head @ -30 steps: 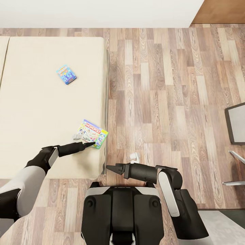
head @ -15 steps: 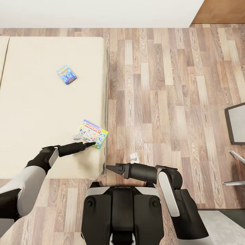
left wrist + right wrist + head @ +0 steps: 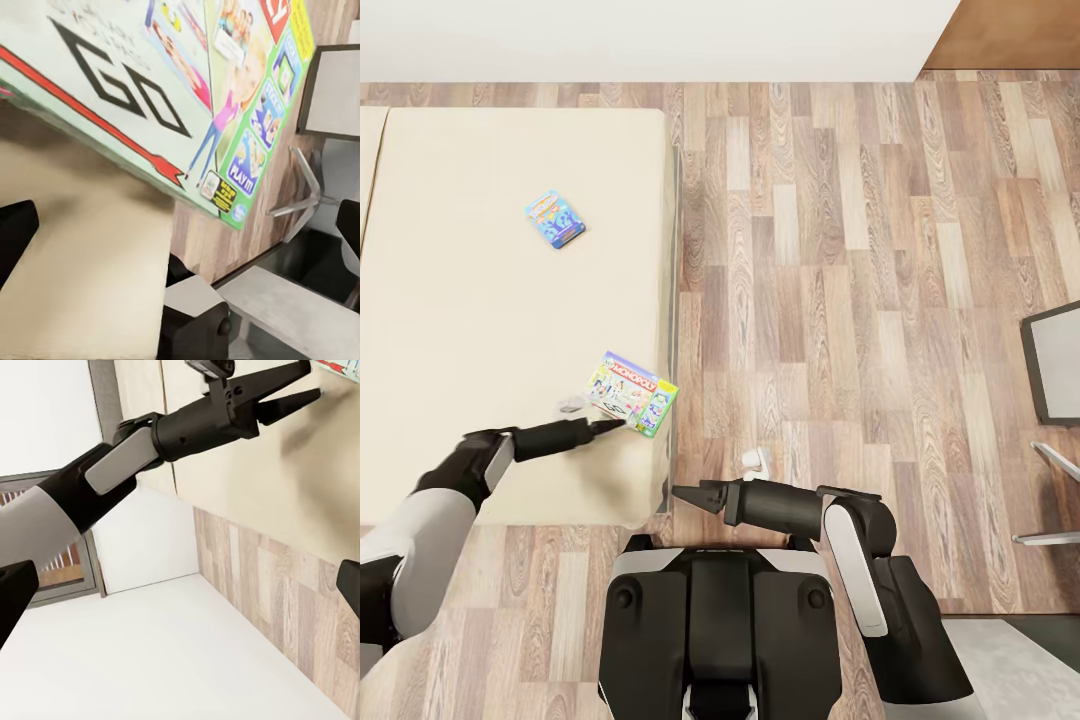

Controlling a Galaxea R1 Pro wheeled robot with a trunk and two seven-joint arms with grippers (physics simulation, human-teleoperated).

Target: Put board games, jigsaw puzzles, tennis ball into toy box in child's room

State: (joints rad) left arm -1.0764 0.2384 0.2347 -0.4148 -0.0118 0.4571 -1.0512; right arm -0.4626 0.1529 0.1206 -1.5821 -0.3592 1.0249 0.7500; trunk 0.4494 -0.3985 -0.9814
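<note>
On the beige bed (image 3: 480,300) lie two board games. A small blue one (image 3: 555,219) sits mid-mattress, and a white, green-edged Monopoly box (image 3: 632,393) lies near the mattress's right edge. My left gripper (image 3: 615,424) is open, its tips just short of that box's near edge. The left wrist view shows the box (image 3: 150,90) close ahead, between spread fingertips (image 3: 15,232). The right wrist view shows the left gripper (image 3: 311,382) with its jaws apart. My right gripper (image 3: 678,492) hangs open over the floor by the bed's corner. The toy box, table, jigsaw puzzles and tennis ball are out of view.
Wood-plank floor (image 3: 840,280) stretches to the right of the bed. A small white object (image 3: 753,462) lies on it near my right arm. A dark-framed grey panel (image 3: 1055,365) and metal legs (image 3: 1050,460) stand at the right edge. A white wall (image 3: 640,40) runs along the back.
My left arm has drawn back a little toward the left, so the gripper tips sit slightly farther from the Monopoly box. The right arm and both games are unmoved.
</note>
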